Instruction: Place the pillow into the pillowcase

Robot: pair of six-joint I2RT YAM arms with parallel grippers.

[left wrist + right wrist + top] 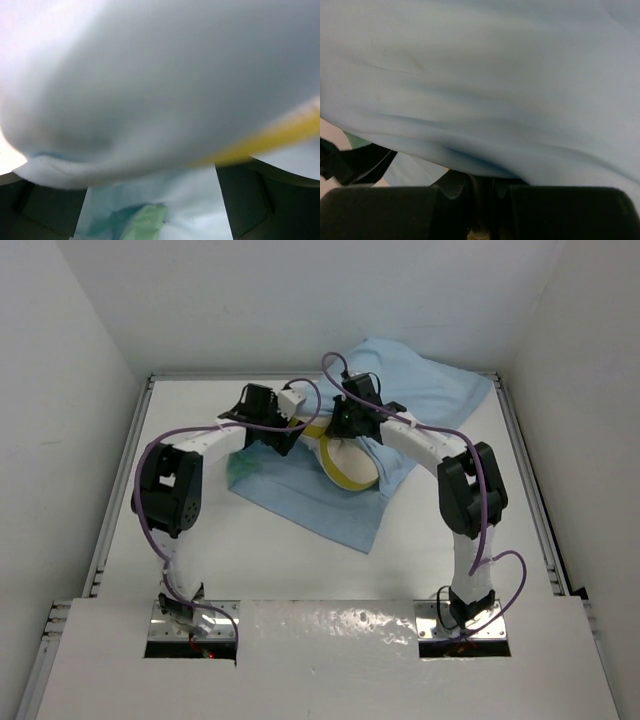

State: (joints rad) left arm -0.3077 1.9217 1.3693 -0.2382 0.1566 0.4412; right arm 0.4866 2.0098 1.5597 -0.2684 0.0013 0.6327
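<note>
The light blue pillowcase (pixel 325 508) lies crumpled across the middle of the table, one end reaching the back right. The cream pillow (pixel 350 462) with its yellow edge band (pixel 347 480) pokes out of the folds between both grippers. My left gripper (pixel 278 435) is open at the pillow's left side. In the left wrist view the blurred pillow (pixel 160 75) fills the frame above the wide-apart fingers (pixel 270 200), with blue and green pillowcase (pixel 150 220) below. My right gripper (pixel 345 423) is shut on pillowcase fabric (pixel 495 75), which drapes over its closed fingers (pixel 445 200).
The white table (pixel 250 560) is boxed in by white walls, with metal rails (pixel 525 490) along both sides. Purple cables (pixel 330 370) loop off both arms above the fabric. A dark part (pixel 350 165) shows at the lower left of the right wrist view.
</note>
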